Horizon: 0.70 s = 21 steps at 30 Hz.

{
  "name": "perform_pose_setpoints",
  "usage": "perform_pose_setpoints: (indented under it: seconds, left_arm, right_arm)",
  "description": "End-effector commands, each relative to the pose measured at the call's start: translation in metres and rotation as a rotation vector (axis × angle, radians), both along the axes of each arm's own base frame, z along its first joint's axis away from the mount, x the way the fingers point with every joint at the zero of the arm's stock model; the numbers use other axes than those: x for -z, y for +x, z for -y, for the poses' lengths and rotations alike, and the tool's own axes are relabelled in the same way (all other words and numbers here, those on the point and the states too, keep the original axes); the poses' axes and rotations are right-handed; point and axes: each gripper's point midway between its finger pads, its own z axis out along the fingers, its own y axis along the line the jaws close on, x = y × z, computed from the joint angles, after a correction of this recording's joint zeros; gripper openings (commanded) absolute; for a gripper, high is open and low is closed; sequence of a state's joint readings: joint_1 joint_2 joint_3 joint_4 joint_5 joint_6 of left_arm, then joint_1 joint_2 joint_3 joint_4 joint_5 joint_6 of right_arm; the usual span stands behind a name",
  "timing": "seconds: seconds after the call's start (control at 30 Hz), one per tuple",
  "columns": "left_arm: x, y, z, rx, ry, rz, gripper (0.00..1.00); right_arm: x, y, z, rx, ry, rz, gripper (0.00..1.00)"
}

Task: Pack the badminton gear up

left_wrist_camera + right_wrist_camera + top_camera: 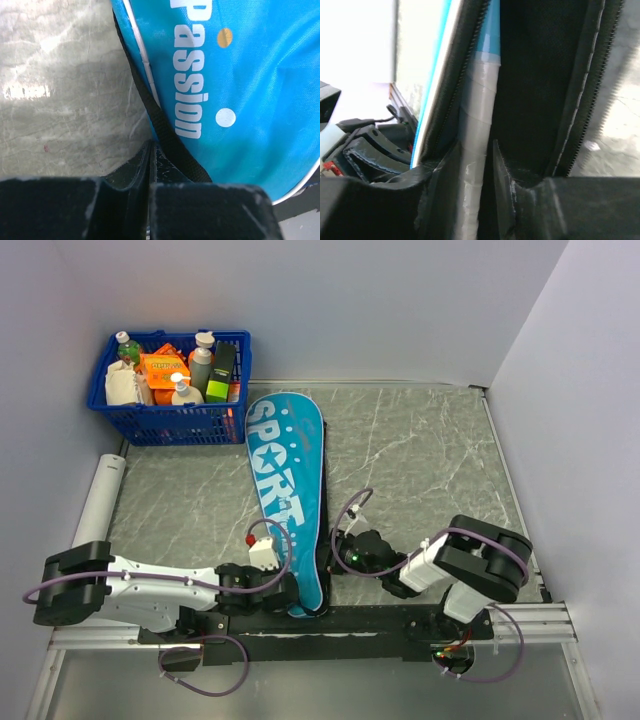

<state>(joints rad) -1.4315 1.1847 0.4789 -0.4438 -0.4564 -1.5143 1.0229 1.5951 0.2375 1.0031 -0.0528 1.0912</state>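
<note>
Bag (286, 480): laid slantwise on the table (430, 450), its narrow end at the near edge, between both claws.
Left claw (150, 150): pressed together, tips set against the bag's black strap (167, 145).
Right claw (476, 165): pinched on a racket handle (482, 90) inside the bag's unzipped side.

The bag (285, 480) lies lengthwise mid-table; right of it the table (430, 460) is open, left a narrower lane runs beside a white tube (100, 500). The basket (170, 428) blocks the far-left corner. A racket (480, 90) fills the right gripper's (475, 145) gap.

blue basket (170, 426) of bottles (201, 366)
</note>
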Motion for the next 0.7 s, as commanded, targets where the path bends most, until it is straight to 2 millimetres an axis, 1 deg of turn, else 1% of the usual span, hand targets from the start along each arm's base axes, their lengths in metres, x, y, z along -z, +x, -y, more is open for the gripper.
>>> perform_pose_setpoints:
  seconds: [0.0, 0.03, 0.07, 0.1, 0.17, 0.2, 0.23, 0.27, 0.3, 0.33, 0.37, 0.4, 0.43, 0.5, 0.53, 0.57, 0.6, 0.63, 0.67]
  left_arm:
    - [0.022, -0.028, -0.027, 0.034, 0.101, -0.128, 0.06]
    - [0.019, -0.028, -0.028, 0.031, 0.096, -0.123, 0.06]
    - [0.017, -0.027, -0.030, 0.025, 0.094, -0.119, 0.06]
    - [0.017, -0.026, -0.035, 0.013, 0.102, -0.112, 0.06]
    - [0.010, -0.024, -0.037, -0.001, 0.075, -0.106, 0.06]
    - [0.005, -0.023, -0.038, -0.007, 0.055, -0.100, 0.06]
    - [0.002, -0.023, -0.039, -0.012, 0.045, -0.097, 0.06]
    - [-0.001, -0.022, -0.041, -0.016, 0.037, -0.093, 0.06]
    - [-0.006, -0.021, -0.045, -0.023, 0.029, -0.085, 0.04]
    - [-0.009, -0.020, -0.046, -0.025, 0.025, -0.077, 0.04]
    - [-0.016, -0.019, -0.045, -0.026, 0.013, -0.069, 0.03]
    - [-0.024, -0.017, -0.044, -0.030, -0.006, -0.056, 0.03]
    - [-0.037, -0.011, -0.041, -0.030, -0.021, -0.020, 0.03]
    - [-0.055, -0.003, -0.035, -0.007, -0.041, 0.036, 0.06]
    - [-0.074, 0.005, -0.025, -0.008, -0.078, 0.085, 0.07]
    - [-0.083, 0.009, -0.020, 0.020, -0.074, 0.120, 0.09]
    - [-0.089, 0.013, -0.015, 0.031, -0.062, 0.147, 0.11]
    - [-0.112, 0.023, -0.003, 0.022, -0.097, 0.204, 0.14]
    - [-0.120, 0.028, 0.002, 0.051, -0.077, 0.244, 0.18]
  right_arm:
    - [0.004, -0.007, 0.008, -0.015, -0.078, -0.012, 0.44]
    - [0.005, -0.006, 0.012, -0.006, -0.098, -0.005, 0.48]
    - [0.003, -0.002, 0.015, 0.015, -0.117, 0.008, 0.50]
    - [0.007, -0.003, 0.024, 0.018, -0.172, 0.004, 0.51]
    - [0.002, 0.008, 0.031, 0.068, -0.224, 0.033, 0.53]
    - [0.005, 0.007, 0.043, 0.083, -0.289, 0.031, 0.54]
    - [0.005, 0.008, 0.051, 0.100, -0.330, 0.035, 0.56]
    - [-0.003, 0.020, 0.056, 0.155, -0.360, 0.064, 0.56]
    - [-0.013, 0.024, 0.062, 0.175, -0.375, 0.089, 0.57]
    - [-0.005, 0.022, 0.078, 0.186, -0.459, 0.073, 0.59]
    - [-0.015, 0.029, 0.081, 0.217, -0.471, 0.096, 0.59]
    - [-0.021, 0.038, 0.093, 0.257, -0.499, 0.120, 0.61]
    - [-0.021, 0.041, 0.102, 0.272, -0.533, 0.121, 0.61]
    - [-0.029, 0.054, 0.111, 0.292, -0.554, 0.139, 0.61]
    - [-0.033, 0.070, 0.122, 0.340, -0.554, 0.131, 0.61]
    - [-0.033, 0.078, 0.127, 0.340, -0.569, 0.143, 0.61]
    - [-0.035, 0.083, 0.126, 0.327, -0.558, 0.141, 0.61]
    - [-0.047, 0.104, 0.130, 0.367, -0.529, 0.165, 0.62]
    - [-0.042, 0.110, 0.130, 0.338, -0.564, 0.175, 0.62]
